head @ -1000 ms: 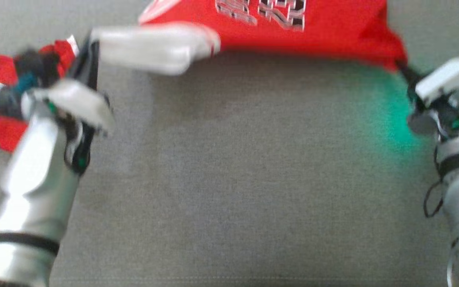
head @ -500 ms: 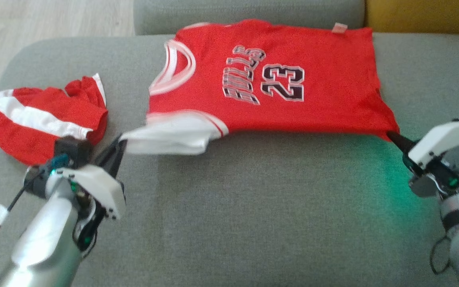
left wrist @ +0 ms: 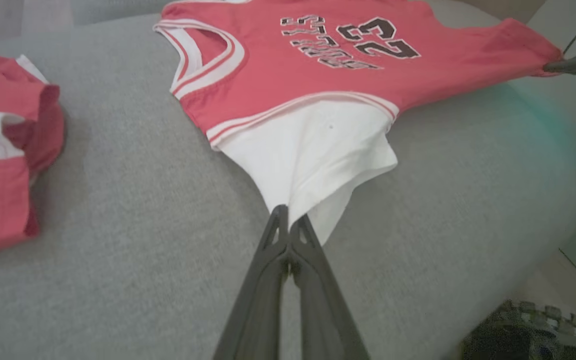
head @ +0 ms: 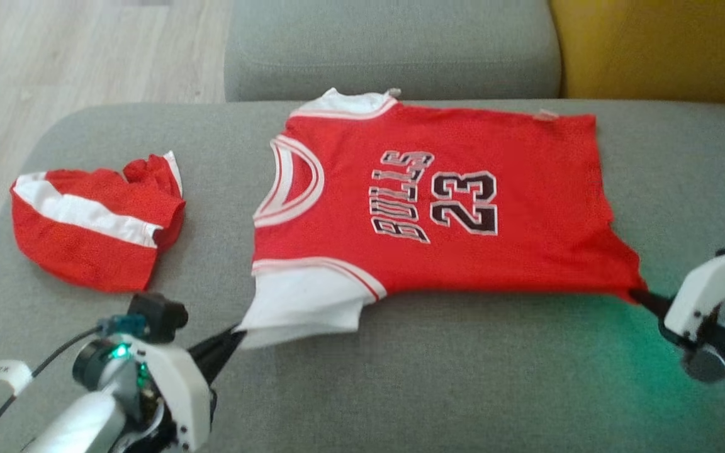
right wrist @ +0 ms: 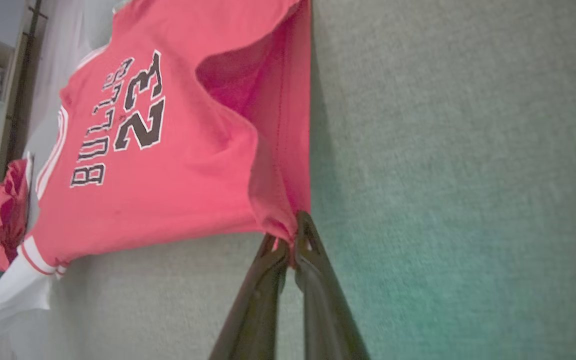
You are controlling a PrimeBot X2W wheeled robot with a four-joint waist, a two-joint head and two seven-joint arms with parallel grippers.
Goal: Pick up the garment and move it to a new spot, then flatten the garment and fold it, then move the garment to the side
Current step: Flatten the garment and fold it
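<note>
One broad grey sofa seat (head: 400, 377) takes up most of the head view. Behind it are a grey back cushion (head: 387, 50), a yellow cushion (head: 658, 50) at the far right and pale wooden floor (head: 85, 56) at the far left. Spread across the middle of the seat lies the garment (head: 526, 207), a red jersey lettered BULLS 23 (the print reads sideways from the head). Its neck opening is toward the left, its hem toward the right, and its far edge is close to the back cushion. The two near corners are lifted a little off the seat, with the near edge drawn between the grippers. To the left, apart from the jersey, sits a crumpled red-and-white cloth (head: 92, 233). The jersey's white sleeve (head: 306, 305) hangs at the near left corner, and the left gripper (head: 233, 336) has its fingers pinched tight on that sleeve's tip. The right gripper (head: 642, 297) is clamped on the red hem corner at the near right, its fingers pressed together on the fabric.
</note>
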